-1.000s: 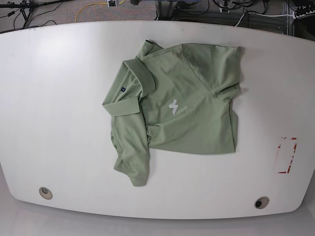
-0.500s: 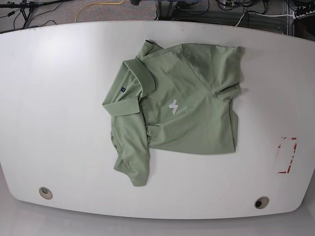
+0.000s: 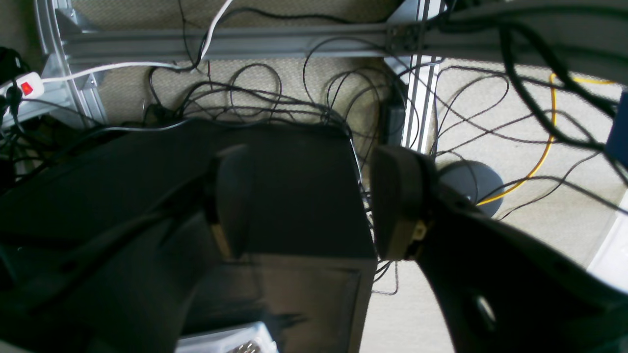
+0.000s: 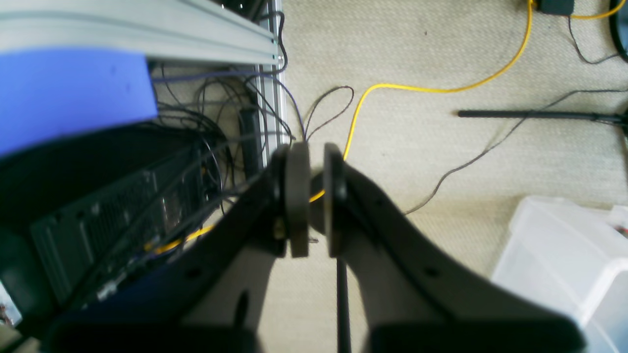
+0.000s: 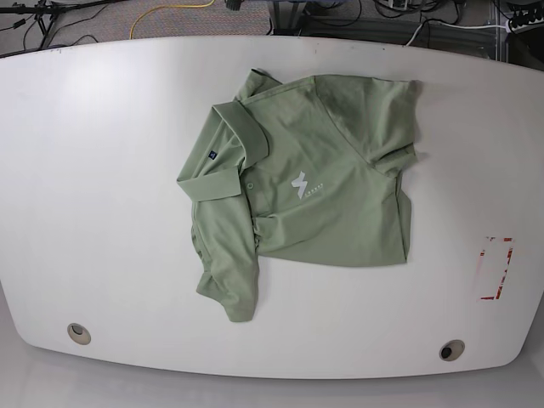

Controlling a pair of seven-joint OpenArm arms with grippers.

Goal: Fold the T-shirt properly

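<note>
The T-shirt [image 5: 306,191], pale sage green with a ribbed collar and a small white chest logo, lies front up near the middle of the white table [image 5: 102,170], its hem folded under and one sleeve pointing toward the near edge. Neither arm shows in the base view. In the left wrist view my left gripper [image 3: 309,206] hangs open over the floor, away from the table, with nothing between its fingers. In the right wrist view my right gripper [image 4: 316,198] is shut, its pads nearly touching with nothing held, also above the carpet.
A red-edged marking [image 5: 495,268] sits on the table's right side. Two round grommets [image 5: 78,333] [image 5: 451,350] lie near the front edge. Under the wrist cameras are cables [image 3: 274,98], a dark computer case [image 3: 294,196], a yellow cord [image 4: 422,88] and a clear plastic bin [image 4: 569,255].
</note>
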